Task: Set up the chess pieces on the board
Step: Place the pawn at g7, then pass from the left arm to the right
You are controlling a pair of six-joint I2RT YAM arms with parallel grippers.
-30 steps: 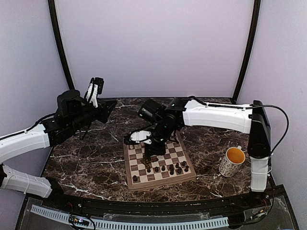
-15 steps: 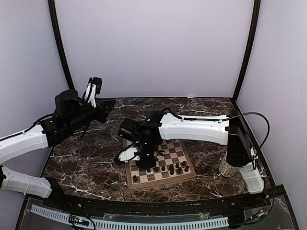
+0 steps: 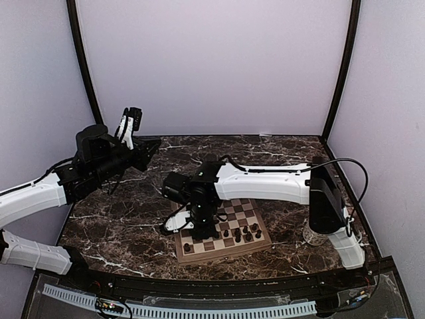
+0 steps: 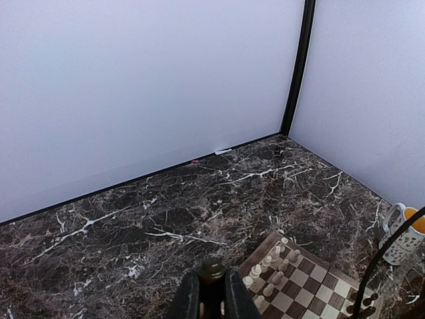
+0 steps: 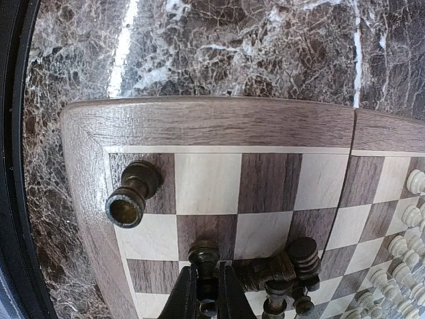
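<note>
The board [image 3: 226, 255] lies at the table's middle. Several dark pieces [image 3: 236, 232] stand on its near rows. Cream pieces [image 4: 269, 263] line its far rows in the left wrist view. My right gripper [image 3: 201, 226] reaches across to the board's left side. In the right wrist view it [image 5: 207, 282] is shut on a dark pawn [image 5: 204, 254], upright just over a dark square. A dark rook [image 5: 133, 193] stands on the corner square. Another dark piece [image 5: 265, 269] lies on its side beside the pawn. My left gripper [image 3: 131, 122] is raised at far left, shut on a dark piece [image 4: 212, 269].
A speckled mug [image 4: 406, 239] with a yellow inside stands right of the board, mostly hidden behind the right arm's elbow [image 3: 325, 199] in the top view. The right arm's cable [image 4: 385, 266] loops above the board. Walls close the back and sides.
My right arm has brought its gripper lower and slightly nearer over the board's left side. The left arm has barely moved.
</note>
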